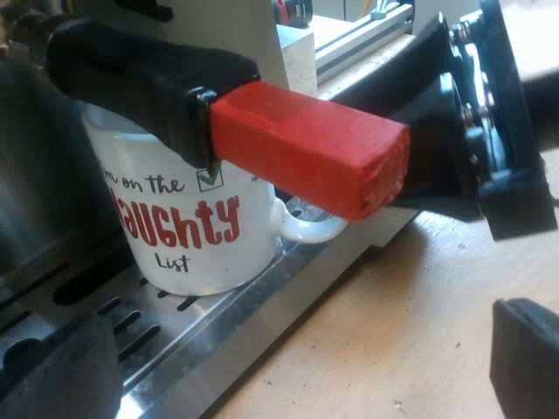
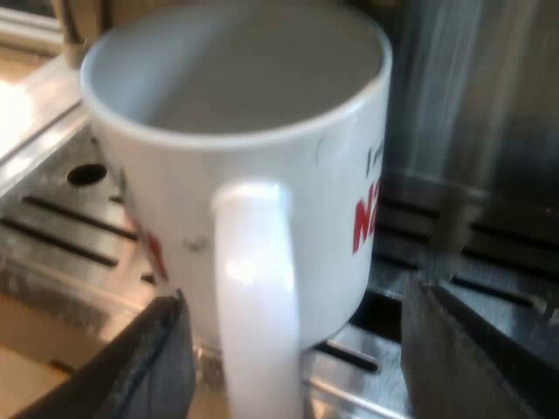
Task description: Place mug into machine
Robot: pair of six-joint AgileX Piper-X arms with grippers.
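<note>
The white mug [image 1: 196, 227] with red "Naughty List" lettering stands on the machine's slotted metal drip tray [image 1: 166, 336]. Over it reaches the holder's dark handle [image 1: 131, 74] with its red end [image 1: 310, 148]. My left gripper [image 1: 293, 362] is open, off the tray's edge, with nothing between its fingers. My right gripper [image 2: 306, 349] is open, its fingers [image 2: 162, 362] standing either side of the mug's handle [image 2: 258, 297] without touching it. The mug [image 2: 236, 113] is empty inside. From the left wrist, the right gripper [image 1: 472, 131] sits just beyond the red end, by the mug's handle.
The machine's steel front [image 2: 472, 96] rises right behind the mug. A wooden table top [image 1: 384, 323] runs along the tray's edge. The red handle end hangs close above the mug's rim and handle.
</note>
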